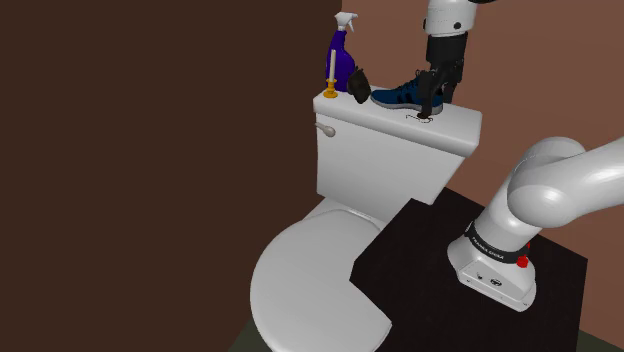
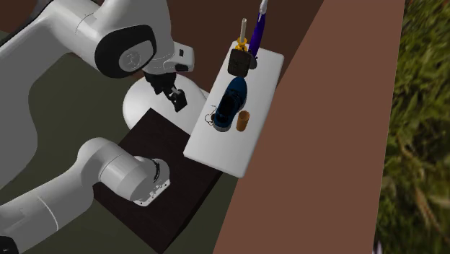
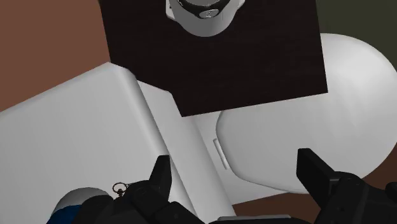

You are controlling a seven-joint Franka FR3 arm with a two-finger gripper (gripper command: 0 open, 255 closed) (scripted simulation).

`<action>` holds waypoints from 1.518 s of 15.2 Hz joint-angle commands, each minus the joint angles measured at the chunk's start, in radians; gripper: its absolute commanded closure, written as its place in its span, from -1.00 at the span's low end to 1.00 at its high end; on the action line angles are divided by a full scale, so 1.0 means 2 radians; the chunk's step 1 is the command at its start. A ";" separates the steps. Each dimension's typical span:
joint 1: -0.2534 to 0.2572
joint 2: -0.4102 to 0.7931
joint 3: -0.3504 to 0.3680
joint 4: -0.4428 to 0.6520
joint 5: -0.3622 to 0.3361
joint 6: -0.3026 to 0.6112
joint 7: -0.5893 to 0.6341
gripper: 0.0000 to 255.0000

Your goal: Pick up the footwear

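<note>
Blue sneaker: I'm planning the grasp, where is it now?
In the shoulder view the blue sneaker lies on the toilet tank lid, right of a black object and a purple spray bottle.

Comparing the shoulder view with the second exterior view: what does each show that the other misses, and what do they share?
Shoulder view, not the other: the flush lever on the tank's front. Second exterior view, not the shoulder: a small brown cylinder beside the blue shoe, on its wall side, and greenery beyond the wall. Both: the shoe, the purple spray bottle, the candlestick, a dark object and the gripper near the shoe.
</note>
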 commanded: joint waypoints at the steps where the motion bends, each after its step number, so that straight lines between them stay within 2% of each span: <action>1: 0.000 0.000 0.000 0.000 0.000 0.000 0.000 -1.00; 8: 0.001 0.055 -0.092 0.046 -0.058 0.038 -0.156 -1.00; 15: 0.016 0.149 -0.179 0.129 -0.074 0.077 -0.313 -1.00; 23: 0.014 0.153 -0.188 0.082 -0.077 0.129 -0.315 -1.00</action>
